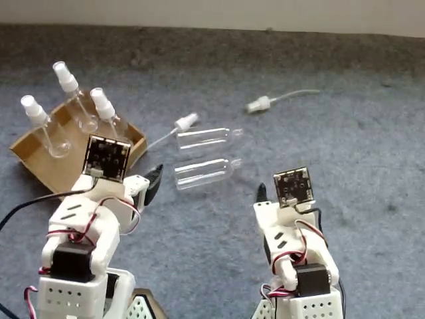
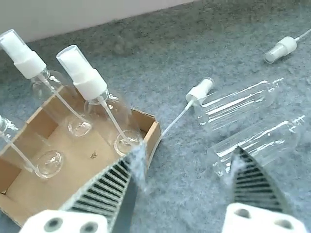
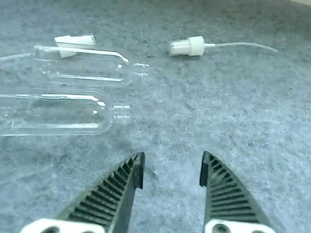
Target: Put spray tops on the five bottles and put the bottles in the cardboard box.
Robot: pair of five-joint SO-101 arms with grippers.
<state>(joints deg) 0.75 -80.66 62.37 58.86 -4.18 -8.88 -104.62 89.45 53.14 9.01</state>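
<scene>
The nearer bottle (image 3: 53, 114) lay capless, ahead-left of the right tool (image 3: 172, 155) and just beside the left tool (image 2: 187, 151); both tools gaped, empty.

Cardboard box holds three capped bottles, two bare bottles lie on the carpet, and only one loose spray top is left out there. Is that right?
No: two loose spray tops lie on the carpet, not one. The high view shows one by the farther bare bottle, another lying apart. The rest holds, including three capped bottles in the cardboard box.
</scene>
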